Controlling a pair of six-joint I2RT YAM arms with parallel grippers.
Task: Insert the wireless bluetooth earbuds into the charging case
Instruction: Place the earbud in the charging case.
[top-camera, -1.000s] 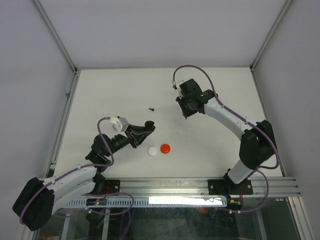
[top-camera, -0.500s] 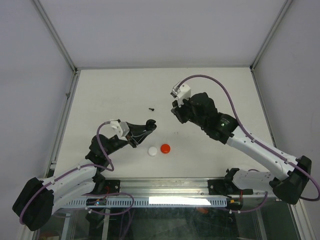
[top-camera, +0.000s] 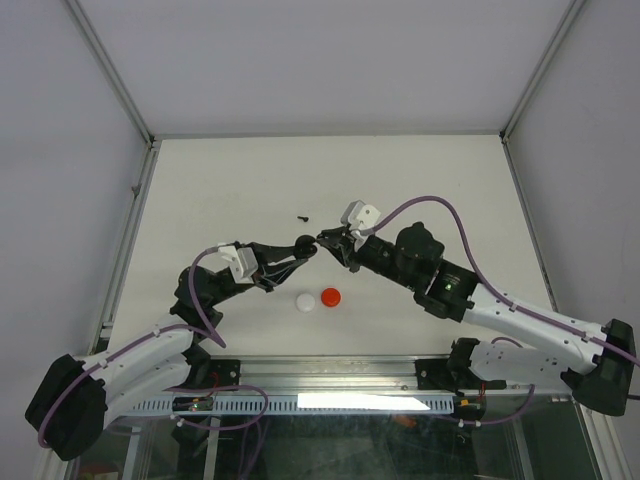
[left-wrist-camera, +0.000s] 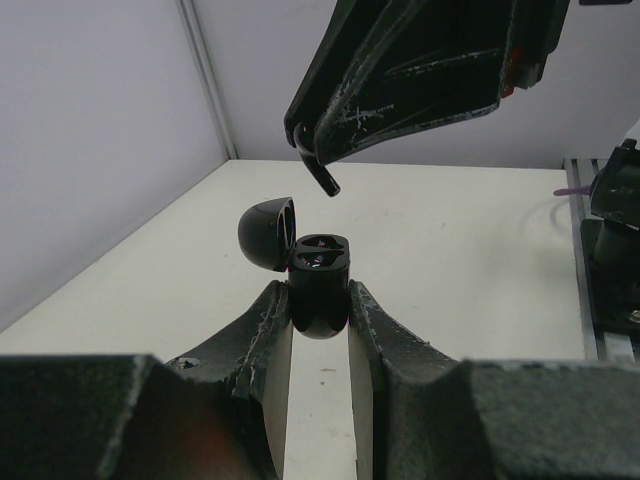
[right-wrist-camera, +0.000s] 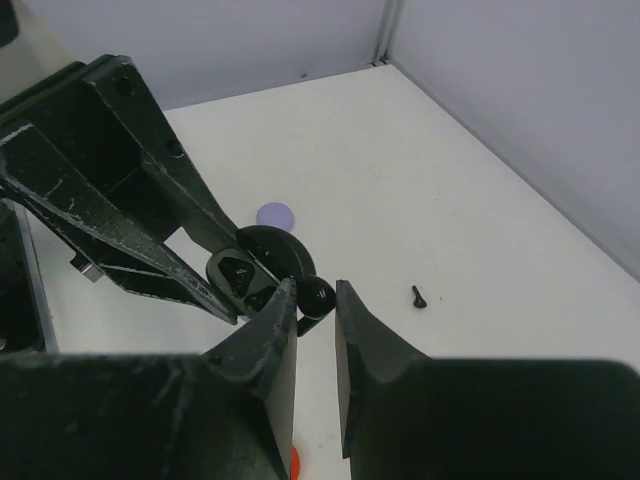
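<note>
Left wrist: over the white table (left-wrist-camera: 450, 240), my left pincer (left-wrist-camera: 320, 292) squeezes the open round black plastic case (left-wrist-camera: 320, 268); my right pincer (right-wrist-camera: 315, 300) pinches a tiny black bud (left-wrist-camera: 318, 176) just above.

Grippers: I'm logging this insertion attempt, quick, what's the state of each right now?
Left gripper: shut on the open black charging case.
Right gripper: shut on a black earbud, just above the case.

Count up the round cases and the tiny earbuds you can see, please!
Round cases: 4 (black case open in the left gripper, white case, red case, lavender case)
Earbuds: 2, both black (held earbud in the right gripper, loose earbud on the table)
Total: 6
</note>
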